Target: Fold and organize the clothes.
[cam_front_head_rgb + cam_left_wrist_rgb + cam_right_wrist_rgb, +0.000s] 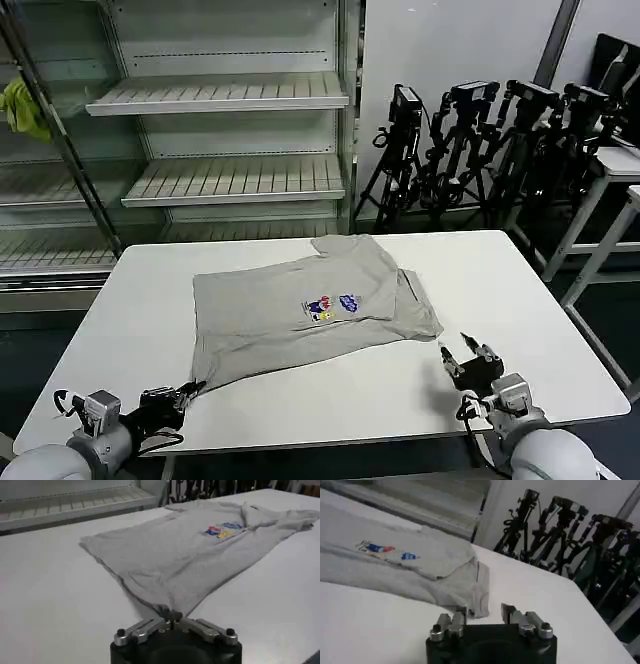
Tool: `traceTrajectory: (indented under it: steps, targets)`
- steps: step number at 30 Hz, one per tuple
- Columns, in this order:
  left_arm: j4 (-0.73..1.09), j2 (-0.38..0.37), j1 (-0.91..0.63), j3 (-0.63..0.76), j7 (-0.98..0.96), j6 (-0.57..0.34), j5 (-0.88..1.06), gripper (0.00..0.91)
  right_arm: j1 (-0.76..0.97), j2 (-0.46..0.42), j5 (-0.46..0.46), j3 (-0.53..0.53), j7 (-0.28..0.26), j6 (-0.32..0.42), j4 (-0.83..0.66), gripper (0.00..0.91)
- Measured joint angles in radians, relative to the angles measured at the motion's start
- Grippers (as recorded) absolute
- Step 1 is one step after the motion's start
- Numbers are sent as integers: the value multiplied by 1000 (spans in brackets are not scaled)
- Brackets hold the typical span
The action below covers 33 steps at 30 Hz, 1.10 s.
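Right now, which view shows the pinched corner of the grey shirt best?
The left wrist view: the left gripper is closed on the grey shirt at its near corner. The head view shows that corner small at the table's edge; the right wrist view shows the opposite sleeve.

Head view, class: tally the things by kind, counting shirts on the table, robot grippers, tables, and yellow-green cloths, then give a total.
Grey shirts: 1, the grey shirt with a chest print, on the near table.
Grippers: 2, the left gripper and the right gripper.
White tables: 2, the near table and the side table.
Yellow-green cloths: 1, the yellow-green cloth at the shelving.
Total: 6
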Motion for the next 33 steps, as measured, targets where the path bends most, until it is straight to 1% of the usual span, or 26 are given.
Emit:
traceTrajectory:
  steps: [13,14,15,17,19,21,22,23,24,25,26,33]
  targets:
    - [-4,-8,14,-3,2,-7,8,40,156,125,-34,-102,-33,28,-157,907]
    - [-4,-8,15,-3,2,-8,9,40,166,135,-36,-110,-35,29,-167,846]
    - [-4,-9,15,-3,2,-8,9,40,178,145,-39,-120,-38,31,-179,756]
    - [-5,-9,15,-3,2,-9,10,40,198,164,-45,-134,-43,35,-198,655]
    - [-7,-10,16,-3,3,-11,10,40,216,183,-51,-147,-49,39,-219,625]
    - [-8,-12,19,-4,4,-12,13,40,227,200,-56,-158,-54,42,-237,433]
    - [-10,-14,21,-4,6,-13,13,40,230,206,-58,-161,-57,43,-242,383]
    - [-11,-15,22,-4,6,-14,14,40,234,211,-60,-163,-59,44,-247,262]
    - [-12,-15,23,-4,6,-15,15,40,236,216,-61,-165,-61,45,-251,262]
    - [-13,-16,24,-4,6,-16,16,40,238,220,-63,-166,-62,47,-254,91]
    - [-13,-16,25,-4,7,-17,17,40,238,222,-65,-167,-64,48,-257,0]
    - [-14,-19,26,-4,8,-20,24,40,227,231,-72,-159,-75,53,-263,0]
